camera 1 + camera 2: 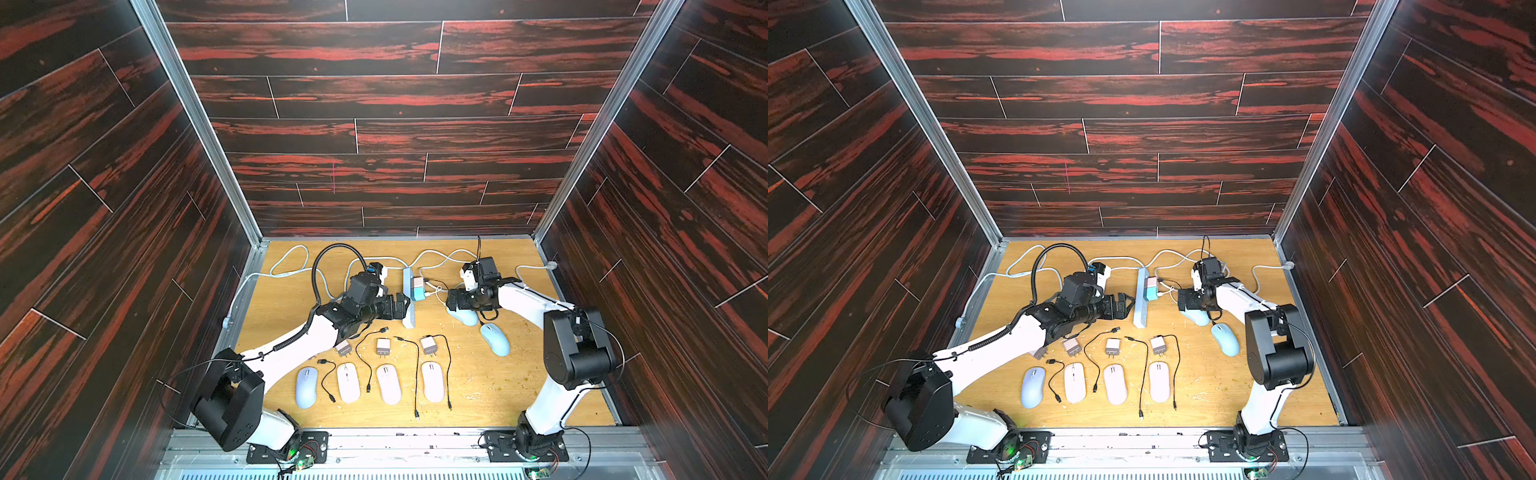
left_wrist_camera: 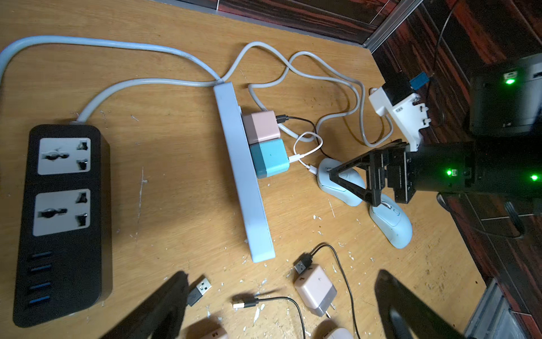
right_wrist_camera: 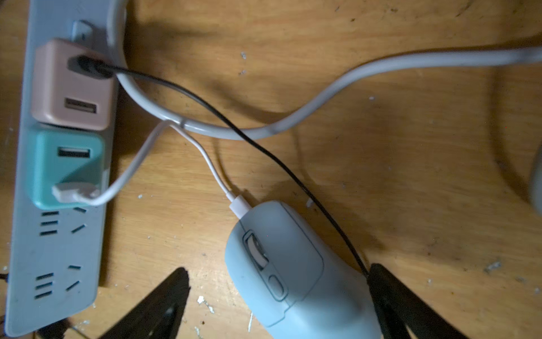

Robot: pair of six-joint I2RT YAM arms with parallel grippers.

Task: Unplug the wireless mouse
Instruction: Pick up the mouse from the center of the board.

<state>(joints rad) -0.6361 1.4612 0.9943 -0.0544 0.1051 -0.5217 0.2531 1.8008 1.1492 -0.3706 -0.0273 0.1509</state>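
- Two tools show. The right tool point(image 3: 280, 271) has its jaws spread wide, with one black finger point(image 3: 164, 305) on each side of the pale blue wireless mouse point(image 3: 293, 264), and it pinches nothing.
- That mouse lies on the wooden tabletop point(image 1: 498, 395), just right of the pale blue power strip point(image 3: 52, 264). A thin white cable point(image 3: 211, 164) is plugged into its front end.
- The white cable loops to a teal charger cube point(image 3: 64, 167) seated in the strip.
- A pink charger cube point(image 3: 70, 85) sits just beyond the teal one and feeds a thin black cable point(image 3: 234, 129) that passes beside the mouse.
- The left tool point(image 2: 281, 277) is likewise spread wide and empty, just left of the strip's near end.
- A second pale blue mouse point(image 2: 393, 223) lies just beside the first, nearer and further right.
- A black power strip point(image 2: 64, 220) lies on the side of the pale blue strip away from the chargers.
- Along the near side lie a lavender mouse point(image 1: 306, 386), three pinkish-white mice point(image 1: 389, 384), four loose charger cubes point(image 1: 383, 346) and loose black cables point(image 1: 417, 382).
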